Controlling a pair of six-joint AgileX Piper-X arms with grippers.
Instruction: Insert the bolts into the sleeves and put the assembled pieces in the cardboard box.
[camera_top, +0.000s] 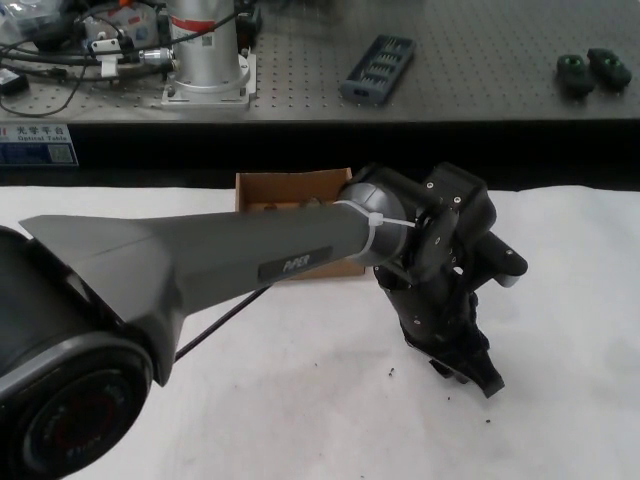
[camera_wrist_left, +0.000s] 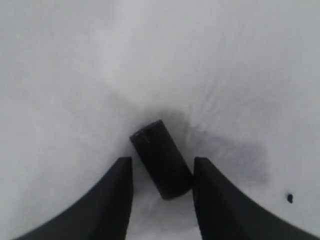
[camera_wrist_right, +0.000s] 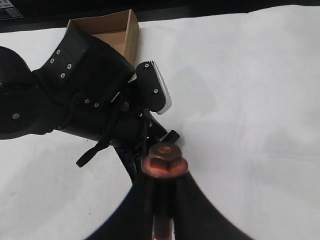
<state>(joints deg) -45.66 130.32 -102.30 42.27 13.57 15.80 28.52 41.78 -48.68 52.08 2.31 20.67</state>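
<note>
- Grasping of the short black cylindrical sleeve (camera_wrist_left: 161, 159) looks to be the step in hand: it is not yet gripped, and nothing is joined.
- Next, as I judge it, the fingers must close squarely on the sleeve, which may swing straight as they meet it. Then comes a lift, with its bore turned toward the bolt.
- Near the middle of the high view, the brown cardboard box (camera_top: 285, 188) sits on the white cloth (camera_top: 300, 400) behind the left arm, apart from the sleeve.
- Down at the cloth, the left gripper (camera_wrist_left: 161, 165) has its fingers parted and straddling the sleeve, which lies slantwise between them. A sliver of cloth shows on one side, so I judge it unclamped.
- To the right, the right gripper (camera_wrist_right: 162, 200) is closed on the shank of the copper-coloured hex-headed bolt (camera_wrist_right: 164, 164). The head stands proud of its fingertips, with the left arm's wrist beyond.
</note>
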